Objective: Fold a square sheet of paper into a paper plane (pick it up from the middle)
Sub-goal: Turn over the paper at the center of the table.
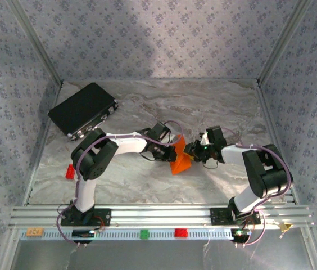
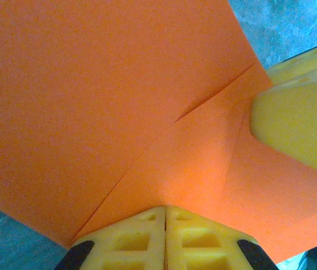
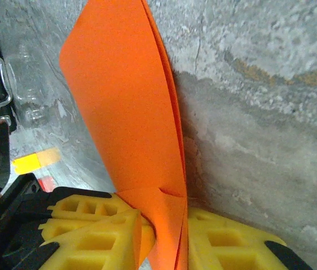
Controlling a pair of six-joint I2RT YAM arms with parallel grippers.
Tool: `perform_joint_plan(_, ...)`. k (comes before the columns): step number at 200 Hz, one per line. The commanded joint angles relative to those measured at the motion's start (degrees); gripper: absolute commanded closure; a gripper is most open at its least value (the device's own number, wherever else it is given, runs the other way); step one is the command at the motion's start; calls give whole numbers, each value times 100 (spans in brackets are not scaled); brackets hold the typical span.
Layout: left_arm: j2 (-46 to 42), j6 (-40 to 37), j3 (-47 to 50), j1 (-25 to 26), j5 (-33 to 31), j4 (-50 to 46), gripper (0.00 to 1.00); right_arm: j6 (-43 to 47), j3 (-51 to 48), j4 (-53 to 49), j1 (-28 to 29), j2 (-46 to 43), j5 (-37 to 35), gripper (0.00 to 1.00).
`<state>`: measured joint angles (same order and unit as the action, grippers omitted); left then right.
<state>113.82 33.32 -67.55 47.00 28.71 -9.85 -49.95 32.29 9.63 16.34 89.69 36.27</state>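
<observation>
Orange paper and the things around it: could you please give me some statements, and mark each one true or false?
1. The orange paper lies flat. False: it stands up, held between the left tool and the right tool.
2. The left tool is shut on the paper's edge. True.
3. The black case lies at the far left corner of the table. True.
4. The small red block sits on the black case. False: it lies on the table, apart from the case.
5. The right tool has the paper between its fingers. True.
</observation>
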Motion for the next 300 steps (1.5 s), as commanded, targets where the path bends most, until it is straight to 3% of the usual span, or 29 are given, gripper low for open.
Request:
perform_joint_plan(1,48,43,101,32,16,77,91,56,-61,92,-41,75,121,75)
perform_joint_plan(46,-134,104,207,36,24,244,86,81,-79,135,-59,119,143,86)
perform_joint_plan(89,-756,223,618,32,-313,722,70,91,-84,109,-65,-24,146,93)
perform_joint_plan(117,-1333,229,944,22,-848,895,64,441,183,-723,-9,-330,-202,96)
perform_joint_plan(167,-2337,278,1548,-75,-1901,965,63,1194,956,-2581,445,-1143,-1542,96)
perform_joint_plan(219,-3353,482,2199,-261,-2857,959,63,1725,1973,-4242,1279,-1620,-3944,96)
perform_joint_plan(245,-3784,674,2479,-360,-3311,882,63,1845,2313,-4863,1728,-1550,-5182,96)
perform_joint_plan(300,-4567,927,2843,-535,-4000,543,63,1670,2948,-5810,2542,-839,-7095,96)
